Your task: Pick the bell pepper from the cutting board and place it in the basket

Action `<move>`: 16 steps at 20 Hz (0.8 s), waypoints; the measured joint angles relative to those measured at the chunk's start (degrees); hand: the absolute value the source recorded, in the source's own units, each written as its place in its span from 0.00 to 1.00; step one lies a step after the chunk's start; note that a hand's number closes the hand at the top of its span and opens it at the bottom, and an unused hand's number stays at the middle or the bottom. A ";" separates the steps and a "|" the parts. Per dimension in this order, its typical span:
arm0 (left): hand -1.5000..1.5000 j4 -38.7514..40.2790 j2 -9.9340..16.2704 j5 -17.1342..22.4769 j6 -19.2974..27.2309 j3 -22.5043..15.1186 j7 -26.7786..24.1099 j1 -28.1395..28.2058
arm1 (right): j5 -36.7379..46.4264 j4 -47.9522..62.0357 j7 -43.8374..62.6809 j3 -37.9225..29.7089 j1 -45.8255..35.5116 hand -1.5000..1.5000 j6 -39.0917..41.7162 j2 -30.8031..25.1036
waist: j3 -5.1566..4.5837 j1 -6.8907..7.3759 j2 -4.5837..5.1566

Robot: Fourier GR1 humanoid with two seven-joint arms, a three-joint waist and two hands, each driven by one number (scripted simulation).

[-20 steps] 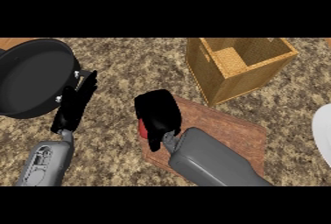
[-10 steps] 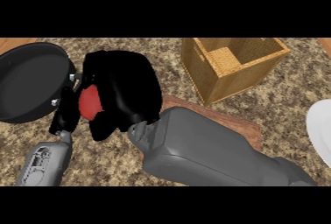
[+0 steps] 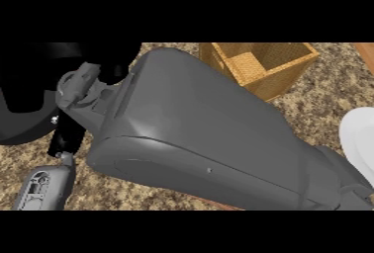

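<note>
**Right forearm fills the view; bell pepper out of sight**

The right robot hand (image 3: 110, 57) shows only as a black mass at the top of the view, at the end of the large grey right forearm (image 3: 197, 133), which runs from the lower right corner up toward the top left and covers most of the scene. Whether this robot hand is open or closed, and whether it holds anything, cannot be told: its fingers are lost against the dark area above it.

The left robot hand (image 3: 67, 138) shows as a narrow black shape at the left, just above the grey left forearm (image 3: 44, 185) that comes in from the lower left corner. The right forearm hides most of it, so whether it is open or closed cannot be told either.

The bell pepper shows nowhere in the view; where it is cannot be told.

The basket (image 3: 266, 66), woven and tan with an open inside, stands toward the far right part of the worktop (image 3: 321, 106), its near left side hidden by the right forearm. A dark round pan (image 3: 25, 118) lies at the left edge. Part of a white plate (image 3: 359, 136) shows at the right edge. A brown sliver of the cutting board (image 3: 219, 205) peeks out under the right forearm at the near edge.
</note>
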 measured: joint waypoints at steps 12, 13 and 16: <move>0.50 -0.48 0.14 -0.06 0.05 0.43 -0.37 1.06 | 4.25 18.63 -2.45 -2.09 -9.70 1.00 12.74 -9.03 | -0.02 -0.75 0.19; 0.50 -0.95 0.28 -0.05 -0.08 0.41 -0.18 1.45 | 4.63 19.75 -3.34 -1.68 -9.32 1.00 14.12 -10.12 | -0.02 -0.73 0.18; 0.50 -1.55 0.59 0.26 -0.51 0.62 0.36 1.52 | 5.44 23.44 -5.32 -2.07 -8.95 1.00 16.83 -12.41 | 0.01 -0.70 0.25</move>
